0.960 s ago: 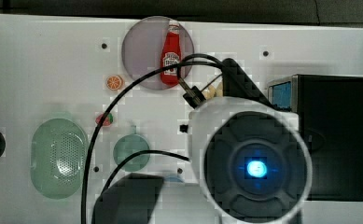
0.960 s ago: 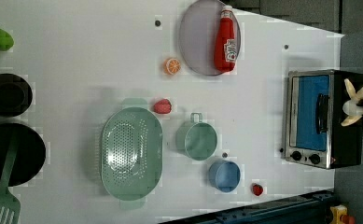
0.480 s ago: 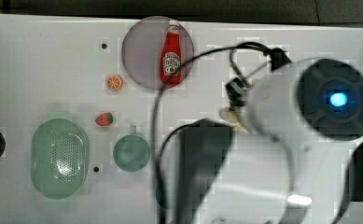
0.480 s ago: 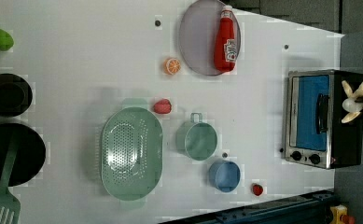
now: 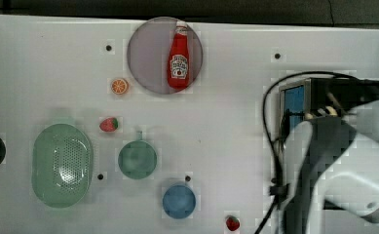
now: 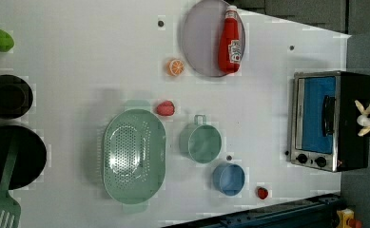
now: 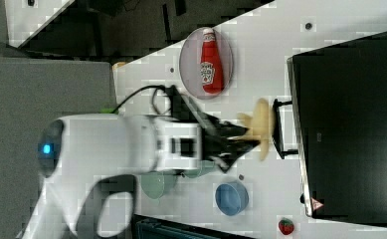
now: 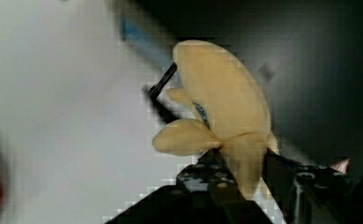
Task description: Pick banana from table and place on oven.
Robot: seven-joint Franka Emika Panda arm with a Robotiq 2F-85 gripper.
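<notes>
gripping the banana (image 8: 226, 116) (peel flaps splayed), the gripper (image 8: 237, 172) clamps its lower end near the oven (image 7: 350, 124).

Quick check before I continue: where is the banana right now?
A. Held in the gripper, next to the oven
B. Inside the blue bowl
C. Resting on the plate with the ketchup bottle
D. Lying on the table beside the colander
A: the wrist view shows the gripper shut on the banana, and the right view shows the banana carried beside the oven handle.
</notes>
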